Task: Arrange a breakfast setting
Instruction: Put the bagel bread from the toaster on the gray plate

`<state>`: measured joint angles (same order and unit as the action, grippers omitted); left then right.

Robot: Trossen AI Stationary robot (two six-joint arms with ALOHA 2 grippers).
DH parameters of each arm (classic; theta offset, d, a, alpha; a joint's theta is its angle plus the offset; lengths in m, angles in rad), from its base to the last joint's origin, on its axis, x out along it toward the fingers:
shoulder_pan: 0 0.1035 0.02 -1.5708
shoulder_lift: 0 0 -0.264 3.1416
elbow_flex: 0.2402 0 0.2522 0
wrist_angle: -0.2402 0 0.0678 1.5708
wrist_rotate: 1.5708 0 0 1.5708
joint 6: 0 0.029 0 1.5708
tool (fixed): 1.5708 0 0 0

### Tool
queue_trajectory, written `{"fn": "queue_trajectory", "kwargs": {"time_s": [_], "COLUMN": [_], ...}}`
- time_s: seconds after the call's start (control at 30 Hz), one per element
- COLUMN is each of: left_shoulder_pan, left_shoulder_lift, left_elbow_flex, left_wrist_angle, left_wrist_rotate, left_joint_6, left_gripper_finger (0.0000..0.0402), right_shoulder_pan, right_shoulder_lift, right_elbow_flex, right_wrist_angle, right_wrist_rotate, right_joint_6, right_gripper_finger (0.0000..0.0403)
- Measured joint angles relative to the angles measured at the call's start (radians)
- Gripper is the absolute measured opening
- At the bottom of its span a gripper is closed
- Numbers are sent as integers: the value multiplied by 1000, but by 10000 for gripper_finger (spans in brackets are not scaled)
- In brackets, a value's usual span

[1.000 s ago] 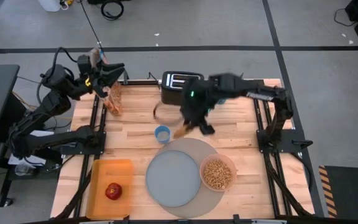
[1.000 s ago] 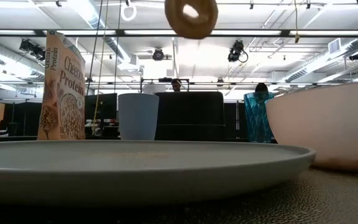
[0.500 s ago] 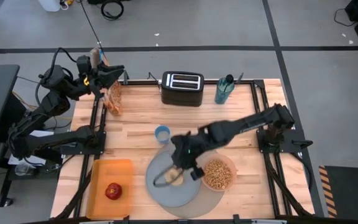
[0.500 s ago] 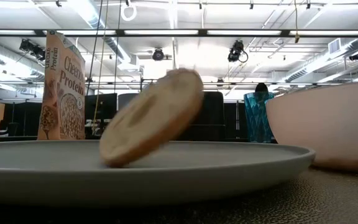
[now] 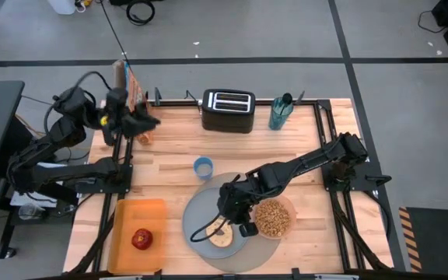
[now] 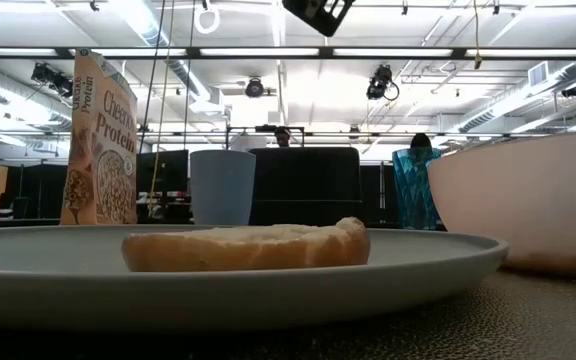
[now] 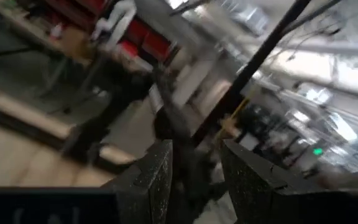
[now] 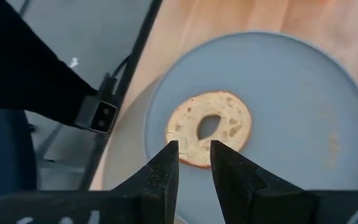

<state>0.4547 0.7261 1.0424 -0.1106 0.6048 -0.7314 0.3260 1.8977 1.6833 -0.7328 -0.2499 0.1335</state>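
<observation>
The right fingers (image 8: 194, 163) are standing slightly apart and gripping nothing, hanging over the bagel (image 8: 209, 128), which is lying flat just below them on the plate (image 5: 202, 210). Under the plate the mat (image 5: 264, 247) is showing, and beside the fingers the bowl (image 5: 271, 216) is sitting on it. Farther off, the apple (image 5: 141, 239) is resting on the tray (image 5: 131, 212). The left fingers (image 7: 194, 167) are standing apart, empty, raised at the bench's far left corner.

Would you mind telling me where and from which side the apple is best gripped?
Grip the apple across its round middle, coming straight down from above: it sits alone on the flat orange tray, open overhead, and a sideways approach might roll it.
</observation>
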Motion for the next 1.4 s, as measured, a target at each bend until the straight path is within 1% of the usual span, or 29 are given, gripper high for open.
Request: {"fn": "queue_trajectory", "kwargs": {"time_s": [0.07,0.17,0.27,0.37,0.43,0.53,0.6,0.67,0.77,0.97,1.2,1.3,1.4], "left_shoulder_pan": [-32,-59,-75,-88,-101,-124,-130,-130,-126,-128,-127,-127,-127], "left_shoulder_lift": [-17,-32,-37,-39,-41,-44,-47,-46,-46,-48,-48,-48,-48], "left_elbow_flex": [-1,-1,-1,-1,-1,-1,-1,-1,-1,-1,-1,-1,-1], "left_wrist_angle": [-65,-110,-105,-108,-124,-154,-165,-168,-176,-185,-203,-202,-202], "left_wrist_rotate": [-66,-158,-203,-203,-181,-167,-163,-165,-167,-167,-167,-167,-167], "left_joint_6": [42,77,79,48,33,23,20,18,13,10,17,14,14], "left_gripper_finger": [144,144,144,144,144,144,144,144,144,144,144,144,144], "right_shoulder_pan": [0,-1,0,-1,-2,-2,-1,-2,0,6,42,41,37], "right_shoulder_lift": [12,60,114,150,178,208,227,249,279,286,284,283,292], "right_elbow_flex": [2,1,0,0,0,1,2,2,2,6,5,5,5], "right_wrist_angle": [2,5,42,99,129,163,165,181,188,196,197,195,187], "right_wrist_rotate": [-5,-14,-10,-8,1,55,118,138,138,108,84,67,83], "right_joint_6": [-25,-64,-125,-149,-159,-187,-205,-221,-244,-272,-439,-445,-445], "right_gripper_finger": [108,120,131,139,142,144,145,145,145,145,144,144,143]}}
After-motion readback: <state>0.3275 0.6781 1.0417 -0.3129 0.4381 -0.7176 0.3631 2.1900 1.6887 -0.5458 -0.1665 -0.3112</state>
